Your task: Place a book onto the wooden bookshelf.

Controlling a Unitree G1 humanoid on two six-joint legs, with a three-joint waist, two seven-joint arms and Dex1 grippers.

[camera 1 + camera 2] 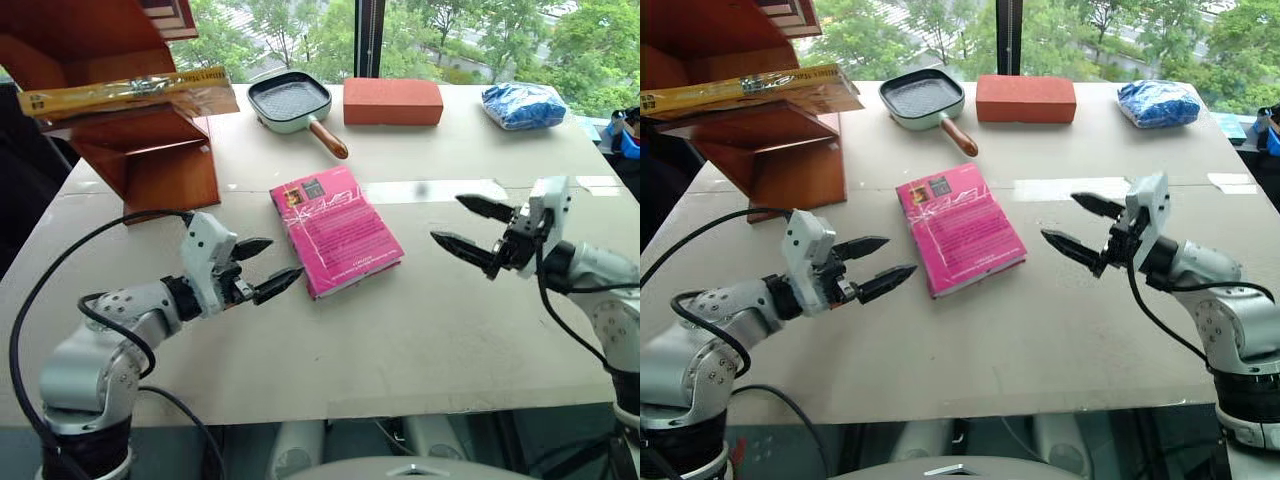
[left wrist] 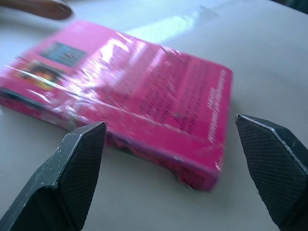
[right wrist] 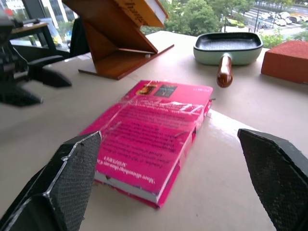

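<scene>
Two grippers stand spread and empty in the left eye view — left gripper [image 1: 262,268] lower left, right gripper [image 1: 470,227] at right. Yellow-gold book [image 1: 130,93] already lies on the wooden bookshelf [image 1: 150,160], upper left.

Left wrist view: pink book [image 2: 130,96] just ahead — placement isn't done yet; next, likely close the left gripper.

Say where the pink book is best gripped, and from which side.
Judging by pose: the pink book lies flat on the table, so grip across its thickness at a long edge. The open left gripper, level beside it, could come in sideways.
</scene>
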